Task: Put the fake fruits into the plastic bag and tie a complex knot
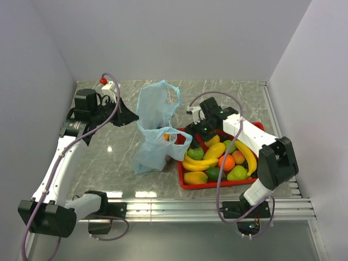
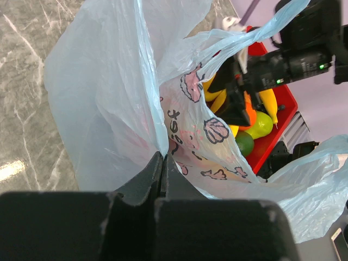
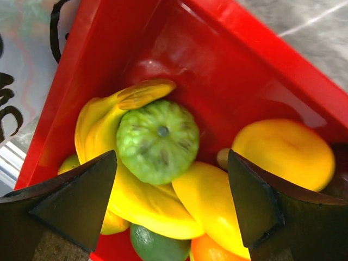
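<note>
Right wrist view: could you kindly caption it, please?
Open right fingers poised over a green fruit in the red tray.

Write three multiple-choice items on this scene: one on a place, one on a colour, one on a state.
1. In the top view, where does the red tray lie relative to the plastic bag?
A) left of it
B) right of it
C) behind it

2. What colour is the ribbed fruit under the right gripper?
A) purple
B) red
C) green

3. What state is the left gripper in?
A) open and empty
B) shut on the plastic bag
C) shut on the tray's rim

Answers:
1 B, the tray sits against the bag's right side.
2 C, the right wrist view shows it green beneath the open gripper.
3 B, the left wrist view shows it pinching the bag's blue film.
</note>
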